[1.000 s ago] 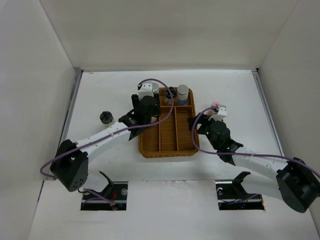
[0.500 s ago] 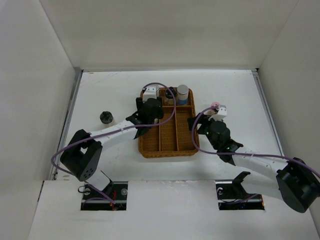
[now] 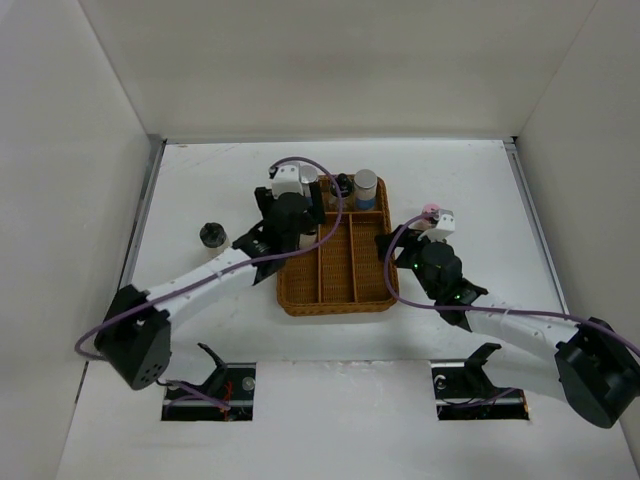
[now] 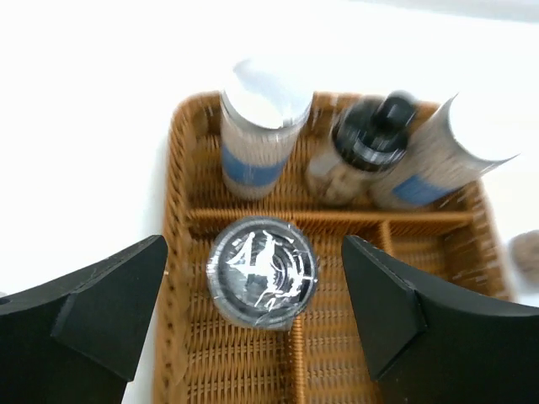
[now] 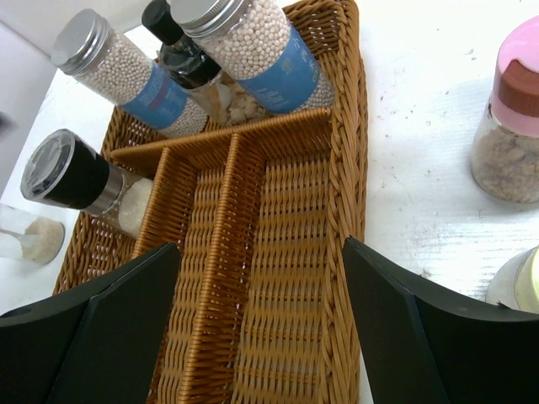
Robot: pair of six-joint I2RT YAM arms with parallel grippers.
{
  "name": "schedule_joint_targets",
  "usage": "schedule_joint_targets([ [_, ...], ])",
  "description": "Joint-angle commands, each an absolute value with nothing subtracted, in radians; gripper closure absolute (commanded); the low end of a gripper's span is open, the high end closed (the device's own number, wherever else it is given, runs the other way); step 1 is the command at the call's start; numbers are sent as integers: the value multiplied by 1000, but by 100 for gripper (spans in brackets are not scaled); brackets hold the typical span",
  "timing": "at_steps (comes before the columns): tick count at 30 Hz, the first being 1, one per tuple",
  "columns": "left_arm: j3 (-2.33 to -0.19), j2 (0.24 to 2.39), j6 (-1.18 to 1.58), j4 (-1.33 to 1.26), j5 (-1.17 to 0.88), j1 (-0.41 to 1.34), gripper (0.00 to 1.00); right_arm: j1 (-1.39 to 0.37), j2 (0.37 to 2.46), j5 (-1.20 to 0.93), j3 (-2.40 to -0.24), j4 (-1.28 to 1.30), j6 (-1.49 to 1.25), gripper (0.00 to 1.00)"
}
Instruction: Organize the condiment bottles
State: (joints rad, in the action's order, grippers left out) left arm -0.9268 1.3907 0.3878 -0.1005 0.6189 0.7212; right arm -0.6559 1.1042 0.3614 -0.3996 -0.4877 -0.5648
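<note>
A: How is the left tool [image 4: 253,244] standing?
B: It is hovering wide open, gripping nothing. Its fingers are flanking, not touching, the black-capped glass shaker [image 4: 261,271], which is standing upright at the far end of the left lane of the wicker tray [image 4: 175,210].
A: And the right tool [image 5: 261,246]?
B: It is also gaping and holding nothing, facing the ribbed weave. The pink-capped bottle [image 5: 508,126] is waiting on the desk [image 5: 421,126], right of the tray, and is probably its target. Two smooth grey-capped cylinders [image 4: 255,126] are occupying the far row.

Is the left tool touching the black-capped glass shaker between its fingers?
Apart. The left wrist view shows the left tool open, brown wicker tray visible between each finger and the black-capped glass shaker.
</note>
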Motion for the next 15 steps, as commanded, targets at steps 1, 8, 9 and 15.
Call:
schedule_joint_targets([
  [1,-904,1231,379,-53,715,710,15,-663,1075,364,-416,-551,-554,15],
  [8,-810,1053,475,233,827,549,16,-663,1078,361,-416,-554,-558,14],
  [9,-796,1037,488,257,815,515,16,-663,1086,353,-416,-554,-566,14],
  [15,-715,1018,571,281,767,398,16,-668,1097,353,-420,-558,-563,13],
])
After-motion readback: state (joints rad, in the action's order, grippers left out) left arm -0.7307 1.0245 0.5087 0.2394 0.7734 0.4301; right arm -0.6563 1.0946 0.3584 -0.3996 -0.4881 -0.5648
